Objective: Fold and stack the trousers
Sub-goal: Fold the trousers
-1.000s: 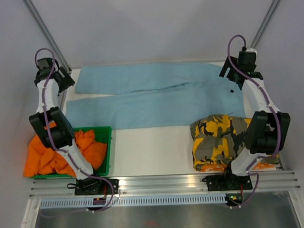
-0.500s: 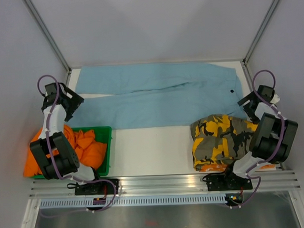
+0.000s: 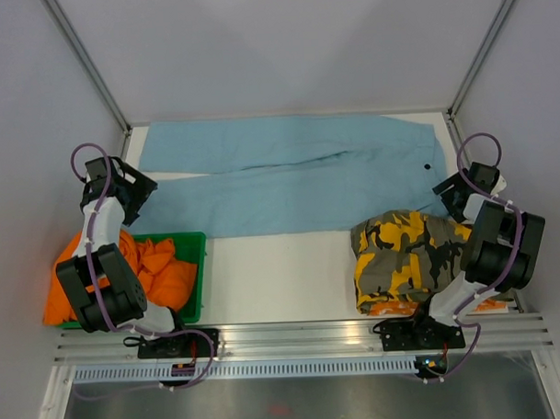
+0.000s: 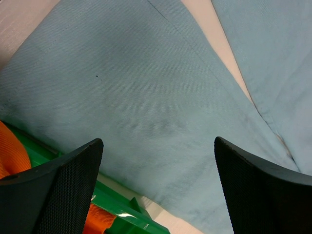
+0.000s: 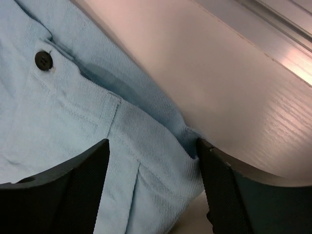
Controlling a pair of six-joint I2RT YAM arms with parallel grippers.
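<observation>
Two grippers, both spread wide w/ nothing pinched: left gripper hung low over the near leg hem of the blue trousers, right gripper over the waistband corner, near its 1 button. Prob. stationed at opposite ends so each could pinch the near edge & fold lengthwise. That pair lay flat across the far half of the table, legs left, waist right. Camo trousers sat folded near-right, likely the stack base; orange cloth was heaped in the green bin near-left, prob. waiting. Count: 1 blue pair, 1 camo pair, 1 orange heap (no. of items unclear), 1 bin.
</observation>
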